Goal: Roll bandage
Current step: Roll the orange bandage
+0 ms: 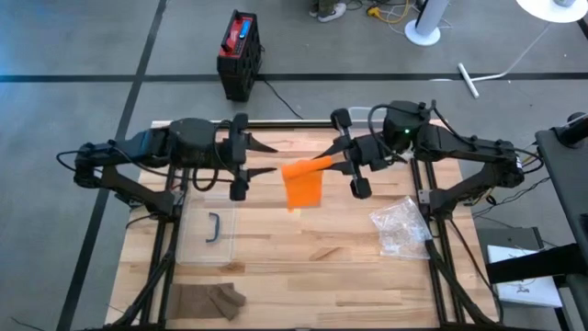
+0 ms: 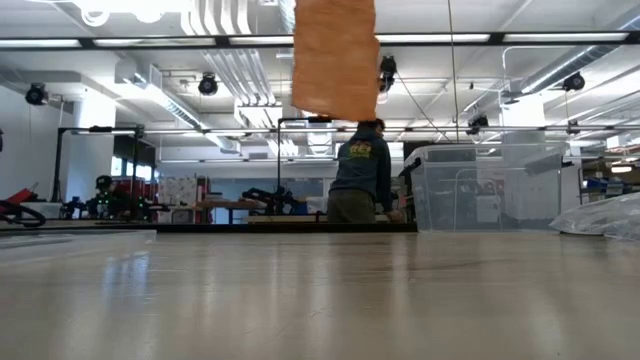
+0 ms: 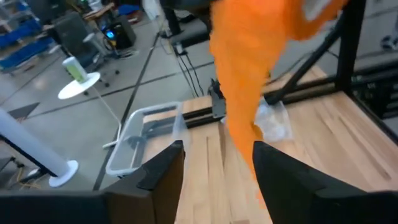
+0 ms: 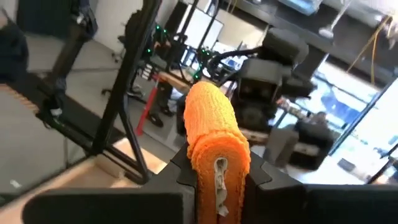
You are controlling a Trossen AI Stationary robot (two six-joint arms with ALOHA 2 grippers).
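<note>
An orange bandage hangs in the air over the middle of the table, partly rolled. My right gripper comes in from the right and is shut on the rolled part. The loose strip hangs down from it, its lower end well above the tabletop. My left gripper is held level on the left, facing the bandage, open. The strip hangs in front of the gap between its two fingers. I cannot tell whether they touch it. My right gripper pinches the bandage's rolled end between its two fingers, one on each side of the roll. The fingers lie about level and come from the table's right. The roll is lifted clear, and the unrolled strip hangs slack below it.
A clear plastic tray with a dark handle lies at the near left, and a brown cloth lies at the front edge. A crumpled clear bag lies at the right. A person stands in the room beyond the table.
</note>
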